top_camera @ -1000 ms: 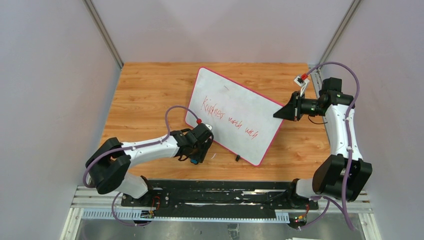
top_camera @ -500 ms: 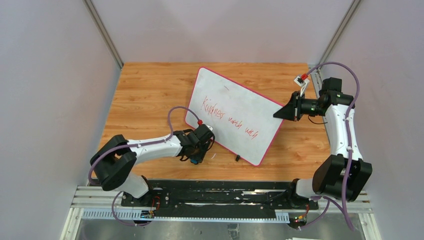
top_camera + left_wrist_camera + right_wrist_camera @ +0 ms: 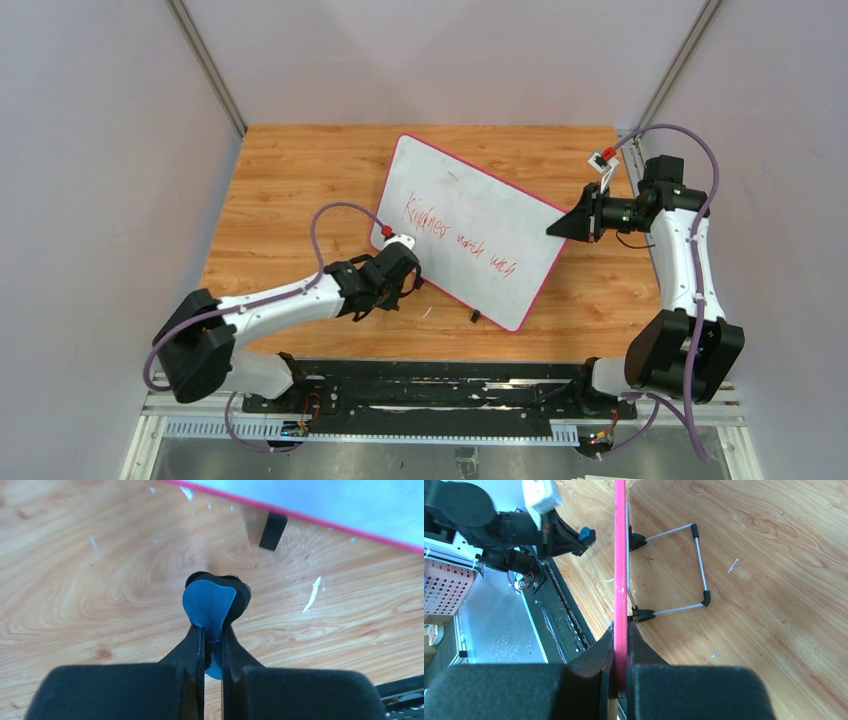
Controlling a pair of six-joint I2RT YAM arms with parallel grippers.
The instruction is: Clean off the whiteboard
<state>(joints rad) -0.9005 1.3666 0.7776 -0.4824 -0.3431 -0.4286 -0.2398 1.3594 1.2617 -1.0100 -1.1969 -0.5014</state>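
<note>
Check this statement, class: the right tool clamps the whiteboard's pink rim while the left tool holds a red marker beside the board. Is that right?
Not quite. The left tool holds a blue eraser, not a red marker; the left wrist view shows it pinched between the shut fingers. The right tool does clamp the pink rim of the whiteboard.

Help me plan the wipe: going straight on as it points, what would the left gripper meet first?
Likely the bare table just short of the whiteboard, touched first by the blue eraser the left gripper holds. Depth is unclear; it might reach the board's pink rim instead.
</note>
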